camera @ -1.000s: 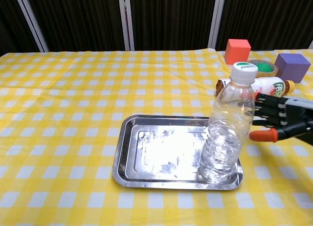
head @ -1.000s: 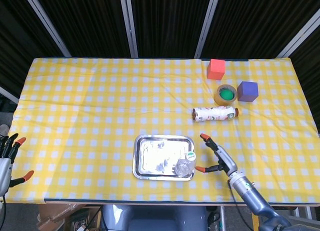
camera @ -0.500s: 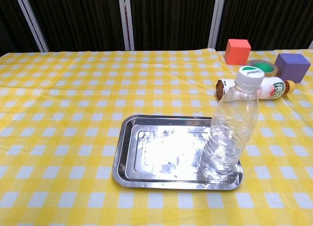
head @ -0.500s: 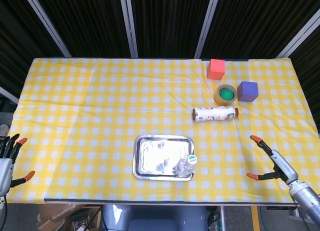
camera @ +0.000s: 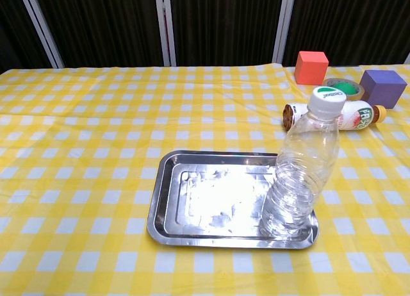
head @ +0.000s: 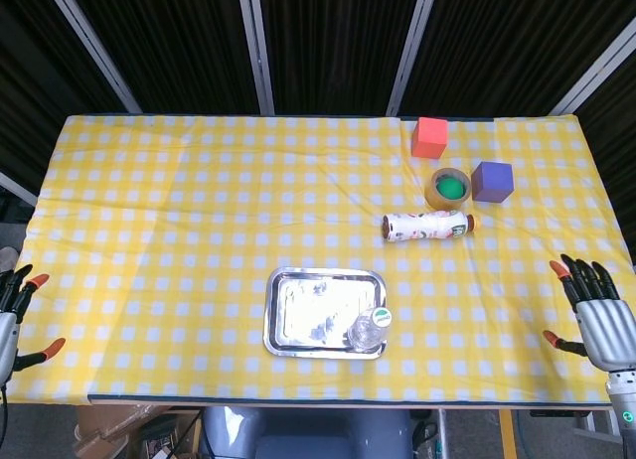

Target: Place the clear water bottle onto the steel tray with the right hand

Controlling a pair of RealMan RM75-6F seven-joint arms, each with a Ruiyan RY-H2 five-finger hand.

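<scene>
The clear water bottle (camera: 300, 174) with a white cap stands upright in the front right corner of the steel tray (camera: 192, 206). From above, the bottle (head: 370, 328) shows at the tray's (head: 308, 310) near right corner. My right hand (head: 600, 315) hovers at the table's right front edge, far from the bottle, fingers spread and empty. At the far left edge my left hand (head: 12, 315) hangs with fingers apart, holding nothing. Neither hand appears in the chest view.
A white drink bottle (head: 427, 224) lies on its side behind the tray. Further back right are a tape roll with a green centre (head: 448, 187), a purple cube (head: 492, 181) and a red cube (head: 430, 137). The yellow checked cloth (head: 179, 211) covers the table.
My right hand has let go of the bottle and drawn back to the right front table edge. The bottle stays standing on the tray.
</scene>
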